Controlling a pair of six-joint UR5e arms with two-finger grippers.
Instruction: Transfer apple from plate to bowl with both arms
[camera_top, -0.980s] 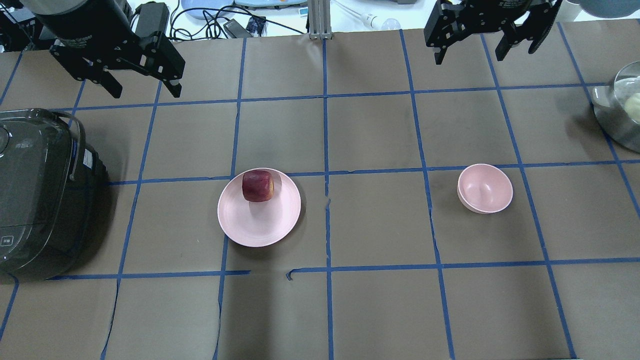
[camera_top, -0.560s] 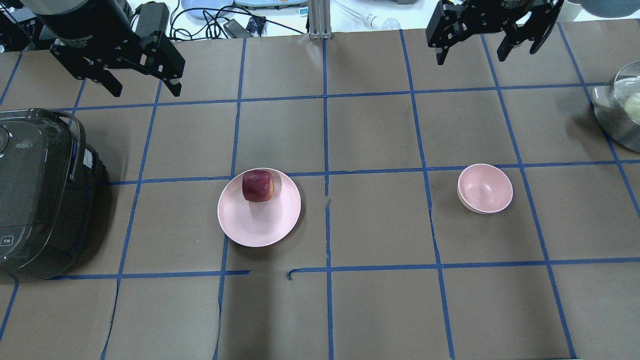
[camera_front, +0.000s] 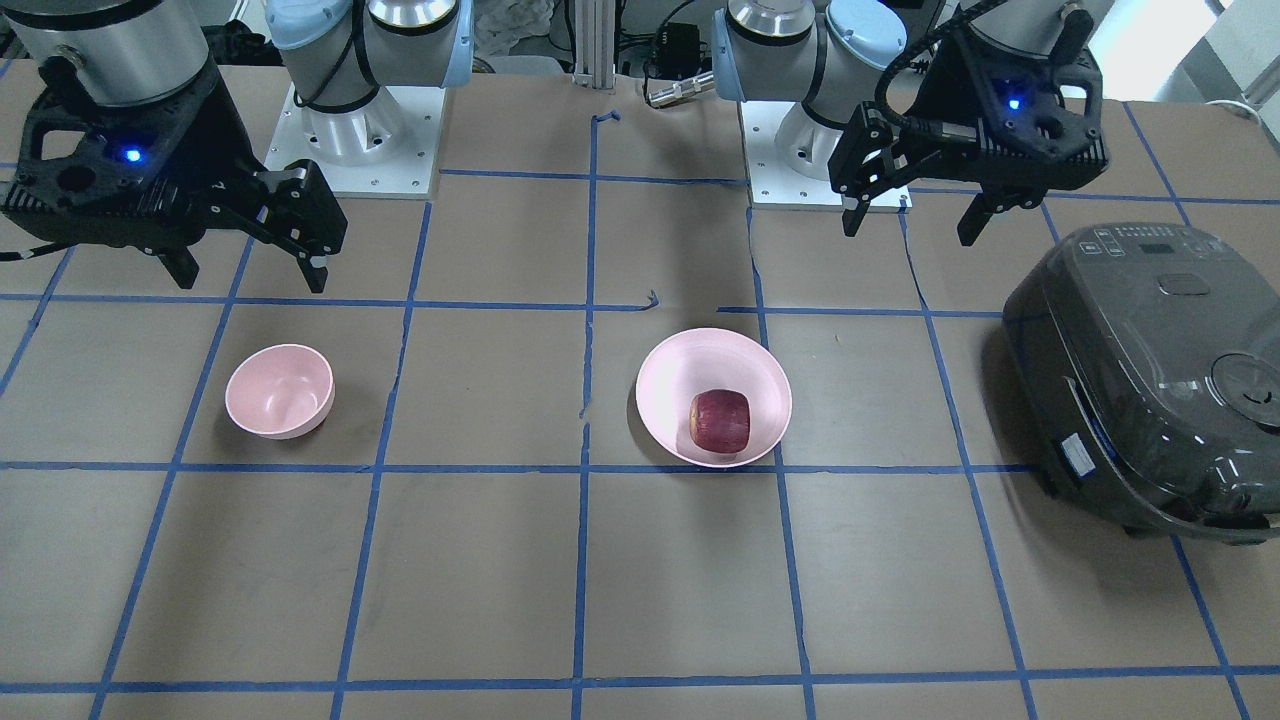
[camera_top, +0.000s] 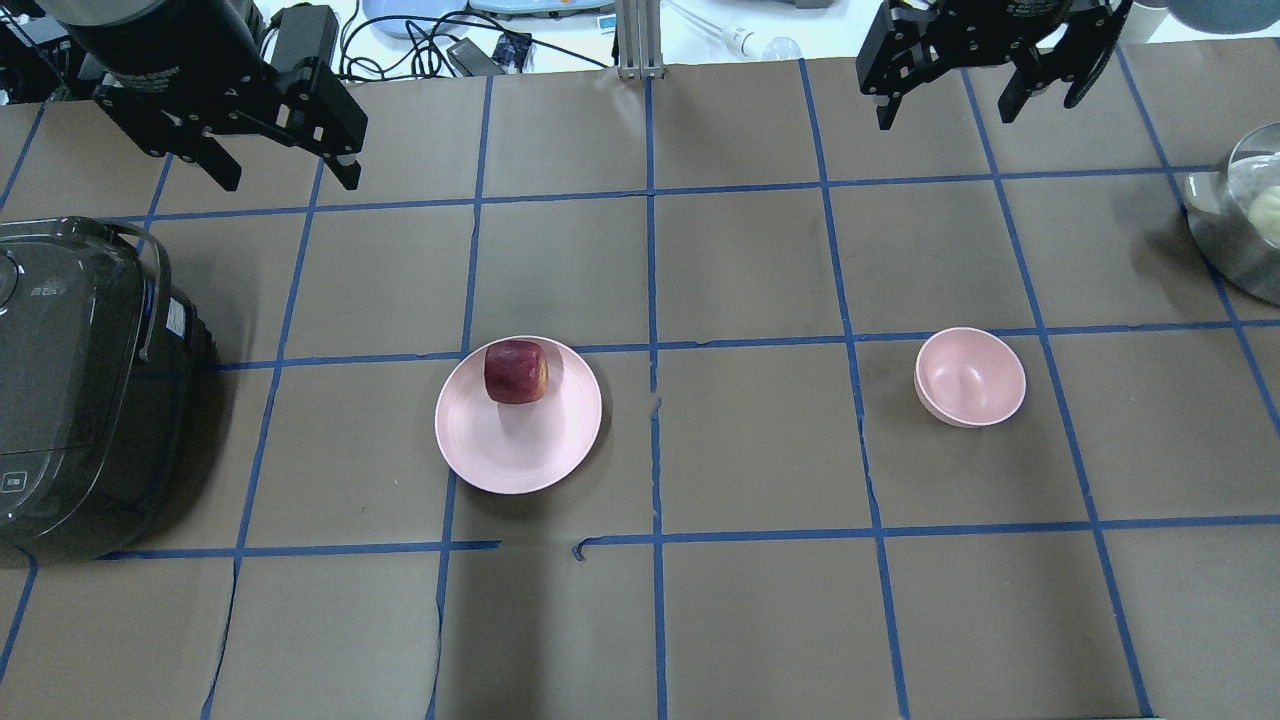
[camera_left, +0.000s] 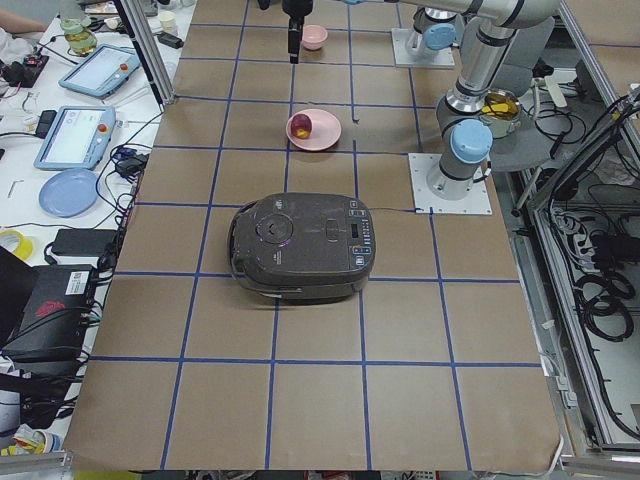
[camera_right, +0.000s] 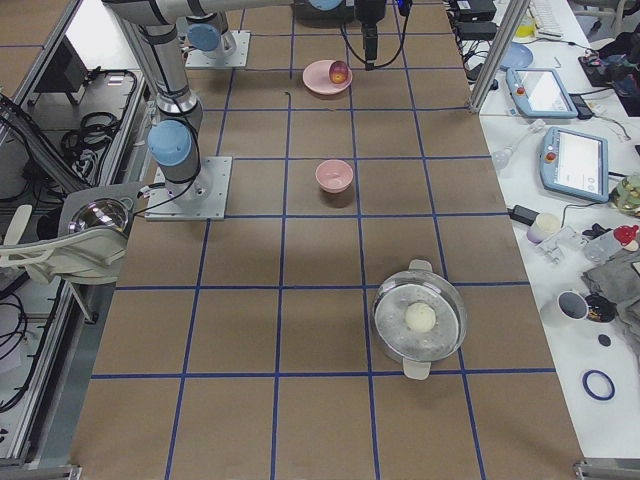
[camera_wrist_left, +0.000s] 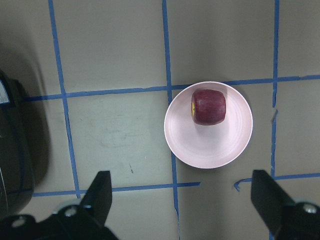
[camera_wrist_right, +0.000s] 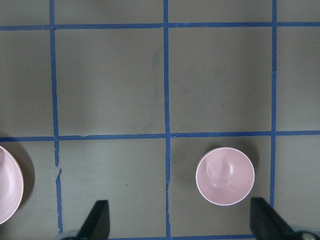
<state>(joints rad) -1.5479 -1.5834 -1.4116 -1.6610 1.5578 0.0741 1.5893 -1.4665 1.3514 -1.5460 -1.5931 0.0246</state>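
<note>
Two grippers hang high above a brown table (camera_top: 750, 450) marked off in blue tape squares, and neither touches anything. The left gripper (camera_top: 288, 178) has its fingers spread wide and holds nothing. The right gripper (camera_top: 945, 115) is equally wide and empty.

The apple (camera_top: 516, 372), dark red, sits on the plate (camera_top: 510, 450), close to the rim farthest from the robot. The plate lies on the left arm's side of the table. The bowl (camera_top: 975, 375) stands empty on the right arm's side, well apart from the plate.

That layout probably explains the two-arm task: each dish seems meant for its own arm, so the left would lift the apple and pass it across. Nothing has begun yet.

A dark cooker (camera_top: 70, 400) sits beyond the plate at the left edge, and a steel pot (camera_top: 1240, 230) at the right.
</note>
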